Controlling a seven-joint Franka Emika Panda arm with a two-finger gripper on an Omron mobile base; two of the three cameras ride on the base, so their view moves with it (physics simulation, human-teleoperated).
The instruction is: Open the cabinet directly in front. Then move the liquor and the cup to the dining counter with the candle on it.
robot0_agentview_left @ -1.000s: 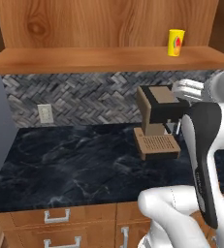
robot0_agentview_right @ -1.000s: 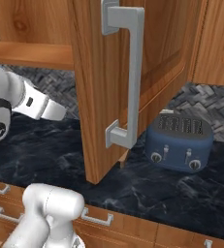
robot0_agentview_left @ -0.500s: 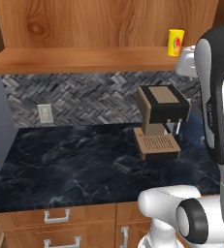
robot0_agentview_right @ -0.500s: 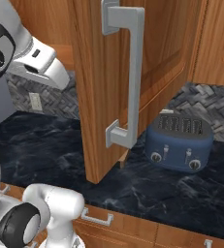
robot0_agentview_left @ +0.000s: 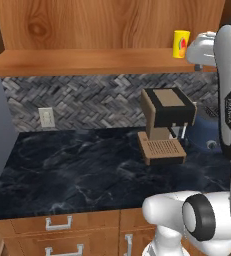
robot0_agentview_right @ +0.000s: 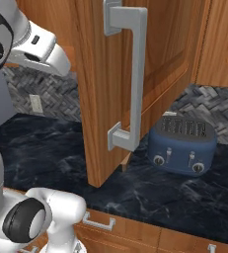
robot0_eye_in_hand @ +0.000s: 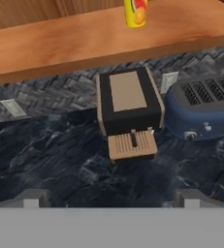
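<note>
Worktop [robot0_agentview_left: 77,175] of black veined stone below, herringbone backsplash [robot0_agentview_left: 87,100] behind, with a white wall outlet [robot0_agentview_left: 46,118] set in it at far left. Drawers [robot0_agentview_left: 62,225] with short silver handles under the near edge. Right of the outlet, standing mid-worktop against the backsplash: coffee machine [robot0_agentview_left: 166,125], black and tan, drip tray toward the near side. Further right, just beside it: blue toaster [robot0_agentview_right: 184,143], slots up, knobs facing near.

Above all this, open cabinet [robot0_agentview_left: 87,30] of brown wood, its shelf [robot0_agentview_left: 87,62] bare along the left and middle. Cup [robot0_agentview_left: 181,44], yellow with a red-orange mark, upright near the right end of that shelf, almost straight above the coffee machine. Cabinet door [robot0_agentview_right: 110,89] swung out toward the near side, long silver bar handle [robot0_agentview_right: 130,79] on its face, hanging over the worktop left of the toaster and hiding part of the shelf in the right base view.

Pincer [robot0_agentview_left: 199,50] raised at shelf height, well out in front of the cup, still far from it. Fingertips [robot0_eye_in_hand: 33,198] wide apart in the hand view, holding nothing; cup [robot0_eye_in_hand: 135,12] at the top of that view, well ahead of them, with coffee machine and toaster lying between.
</note>
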